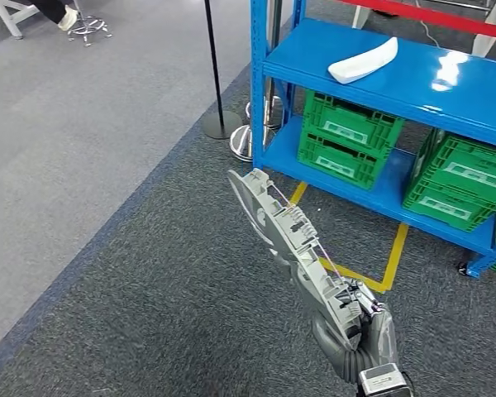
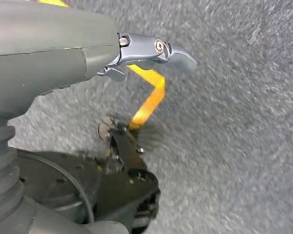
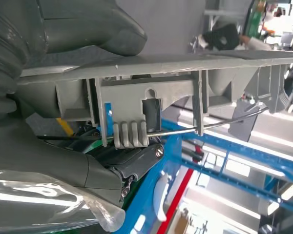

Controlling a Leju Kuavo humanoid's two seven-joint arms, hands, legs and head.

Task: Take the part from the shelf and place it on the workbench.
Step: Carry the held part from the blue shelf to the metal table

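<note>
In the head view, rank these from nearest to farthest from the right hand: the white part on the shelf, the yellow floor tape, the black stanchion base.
1. Yellow floor tape, just beyond the right hand.
2. Black stanchion base, just left of the shelf.
3. White part, on the blue shelf, farthest.

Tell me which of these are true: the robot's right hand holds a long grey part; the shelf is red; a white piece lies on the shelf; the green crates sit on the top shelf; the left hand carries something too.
1. The right hand holds a long grey part. True.
2. The shelf is red. False: its boards and posts are blue.
3. A white piece lies on the shelf. True: it rests on the upper board.
4. The green crates sit on the top board. False: they stand on the lower board, beneath the white piece.
5. The left hand carries something. False: in the left wrist view it hangs over the grey carpet with nothing in it.
</note>
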